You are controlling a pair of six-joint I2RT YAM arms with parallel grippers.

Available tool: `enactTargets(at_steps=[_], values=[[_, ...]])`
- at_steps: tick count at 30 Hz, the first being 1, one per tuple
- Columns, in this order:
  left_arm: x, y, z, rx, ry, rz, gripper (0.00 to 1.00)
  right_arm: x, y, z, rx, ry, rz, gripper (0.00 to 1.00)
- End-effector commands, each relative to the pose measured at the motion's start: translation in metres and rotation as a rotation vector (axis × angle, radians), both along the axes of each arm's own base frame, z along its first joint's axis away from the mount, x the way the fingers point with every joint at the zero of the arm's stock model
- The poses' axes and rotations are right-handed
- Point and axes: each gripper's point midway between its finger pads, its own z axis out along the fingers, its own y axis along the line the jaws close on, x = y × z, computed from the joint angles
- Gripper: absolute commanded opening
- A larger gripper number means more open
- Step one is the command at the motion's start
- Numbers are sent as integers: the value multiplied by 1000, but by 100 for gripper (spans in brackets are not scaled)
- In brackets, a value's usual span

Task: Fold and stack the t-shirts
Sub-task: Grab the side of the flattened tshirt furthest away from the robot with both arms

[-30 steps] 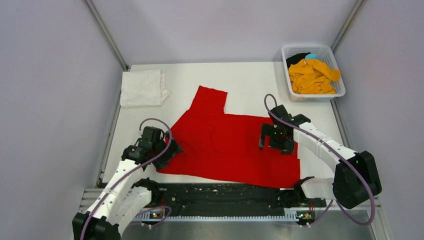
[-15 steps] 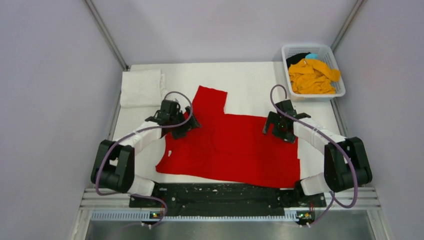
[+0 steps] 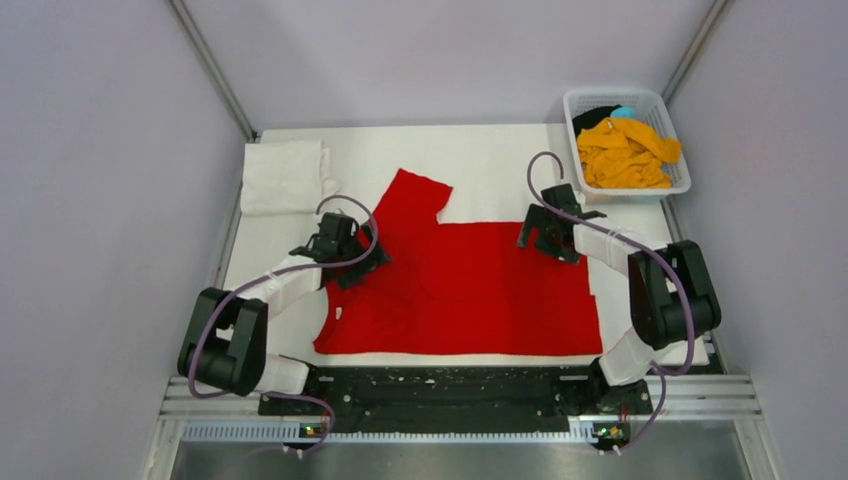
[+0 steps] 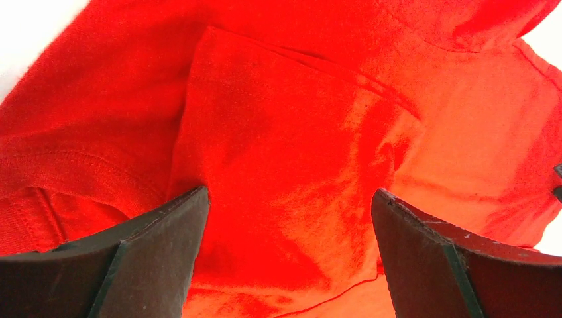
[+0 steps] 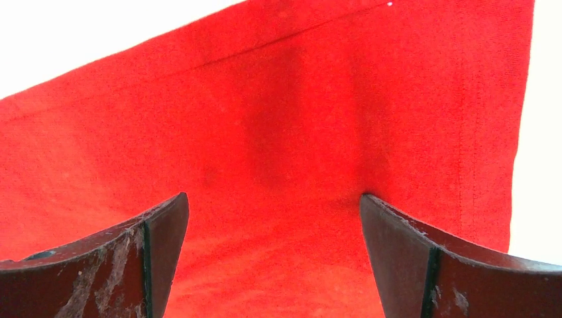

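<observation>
1. The red t-shirt (image 3: 470, 295) is spread flat on the white table (image 3: 490, 150), nearer the near edge than the far one and about midway between the left and right edges.
2. Its long axis is laid parallel to the near edge. The straight hem is turned toward the right edge, and the end with a small white label (image 3: 340, 314) is turned toward the left edge.
3. One sleeve (image 3: 418, 198) is pointed toward the far edge from the left part of the body. The other sleeve cannot be made out.
4. The left gripper (image 3: 362, 266) is held over the left end of the shirt, just beside the base of that sleeve. Its fingers (image 4: 152, 255) are spread wide above creased red cloth, and nothing is gripped between them.
5. The right gripper (image 3: 545, 245) is placed at the far right corner of the shirt body. Its fingers (image 5: 132, 265) are likewise set wide apart over the cloth, with the far edge of the cloth and the hem edge seen beyond them.
6. Whether either pair of tips presses on the cloth cannot be told.
7. A white t-shirt (image 3: 283, 176) is lying folded at the far left corner.
8. A white basket (image 3: 634, 190) is standing at the far right corner. An orange-yellow t-shirt (image 3: 622, 152) is bundled inside it, and a black t-shirt (image 3: 594, 116) is tucked at its far side.
</observation>
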Motion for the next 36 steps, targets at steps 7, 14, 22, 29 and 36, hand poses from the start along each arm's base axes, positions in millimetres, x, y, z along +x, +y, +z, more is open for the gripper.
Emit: enactTargets(at_steps=[7,14,22,29,36], values=[[-28,31,-10,91,53,103,99,34,12,21,48,-97,4,99],[61,-1,73,67,-175,-39,99,60,-8,71,5,-234,-76,99],[184,-1,105,290,-279,-103,99,76,-24,80,-38,-257,-119,99],[274,-21,85,338,-274,-214,99,73,-33,73,-80,-226,-116,99],[307,-19,57,419,-291,-248,97,68,-40,67,-105,-199,-114,99]])
